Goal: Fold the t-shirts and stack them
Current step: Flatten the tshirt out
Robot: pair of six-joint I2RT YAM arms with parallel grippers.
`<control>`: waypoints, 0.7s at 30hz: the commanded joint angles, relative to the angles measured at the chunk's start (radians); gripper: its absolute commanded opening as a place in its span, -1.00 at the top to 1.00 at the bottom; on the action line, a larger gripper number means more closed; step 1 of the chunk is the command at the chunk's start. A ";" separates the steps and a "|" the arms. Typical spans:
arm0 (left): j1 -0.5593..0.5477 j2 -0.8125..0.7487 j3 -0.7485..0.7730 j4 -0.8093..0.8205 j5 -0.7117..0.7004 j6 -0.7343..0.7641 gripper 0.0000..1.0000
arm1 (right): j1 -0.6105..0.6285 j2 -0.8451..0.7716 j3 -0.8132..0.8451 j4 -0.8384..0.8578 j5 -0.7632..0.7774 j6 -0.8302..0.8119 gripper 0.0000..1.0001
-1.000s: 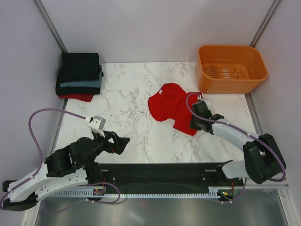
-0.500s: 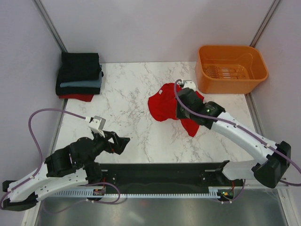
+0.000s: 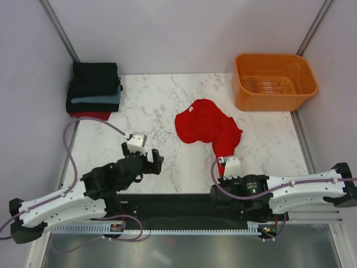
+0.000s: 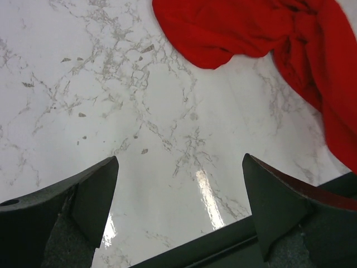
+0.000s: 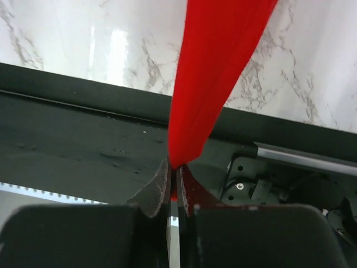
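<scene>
A bright red t-shirt (image 3: pixel 203 123) lies crumpled at mid-table, with one part drawn out toward the near edge. My right gripper (image 3: pixel 223 164) is shut on that drawn-out end and holds it raised over the black base rail. In the right wrist view the red cloth (image 5: pixel 217 56) runs taut up from the closed gripper (image 5: pixel 175 167). My left gripper (image 3: pixel 154 160) is open and empty, left of the shirt. In the left wrist view the gripper (image 4: pixel 178 192) hovers over bare marble, with the shirt (image 4: pixel 251 28) ahead at upper right. Folded black, slate-blue and red shirts are stacked (image 3: pixel 95 89) at the far left corner.
An orange plastic basket (image 3: pixel 274 95) stands at the far right corner. A black base rail (image 3: pixel 184 204) runs along the near edge. White walls with metal posts enclose the marble table (image 3: pixel 150 106).
My right arm has swung back from over the shirt's near right part to the near edge, dragging one end of the red shirt with it. My left arm has moved forward and right toward the shirt.
</scene>
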 commanded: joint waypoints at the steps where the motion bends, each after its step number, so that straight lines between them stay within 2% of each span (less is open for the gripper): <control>1: 0.072 0.207 0.067 0.188 0.013 0.094 -0.99 | 0.064 -0.002 -0.018 -0.078 0.052 0.199 1.00; 2: 0.113 0.329 0.088 0.203 0.150 0.102 -0.99 | 0.069 0.001 -0.019 -0.095 0.059 0.208 1.00; 3: 0.161 0.383 0.132 0.210 0.223 0.102 -0.99 | 0.070 -0.002 -0.021 -0.103 0.072 0.217 1.00; 4: 0.256 0.446 0.153 0.236 0.289 0.093 -0.99 | 0.069 -0.008 -0.025 -0.110 0.107 0.229 1.00; 6: 0.322 0.589 0.191 0.293 0.450 0.108 -0.99 | 0.069 -0.039 -0.053 -0.092 0.156 0.225 1.00; 8: 0.370 0.666 0.219 0.385 0.516 0.139 -0.99 | 0.049 -0.079 -0.099 0.042 0.200 0.098 1.00; 10: 0.417 0.800 0.291 0.425 0.559 0.170 -0.99 | -0.009 -0.102 -0.121 0.134 0.173 -0.002 1.00; 15: 0.519 1.112 0.585 0.445 0.716 0.188 -0.99 | -0.285 -0.114 -0.154 0.395 -0.040 -0.335 1.00; 16: 0.540 1.211 0.632 0.442 0.728 0.191 -0.99 | -0.333 -0.091 -0.142 0.425 -0.074 -0.378 1.00; 17: 0.546 1.256 0.729 0.436 0.744 0.191 -0.99 | -0.418 -0.077 -0.133 0.451 -0.098 -0.448 1.00; 19: 0.566 1.348 0.821 0.413 0.756 0.187 -0.99 | -0.506 -0.032 -0.108 0.462 -0.158 -0.510 1.00; 21: 0.582 1.474 0.953 0.381 0.788 0.178 -0.99 | -0.644 -0.008 -0.105 0.477 -0.224 -0.588 1.00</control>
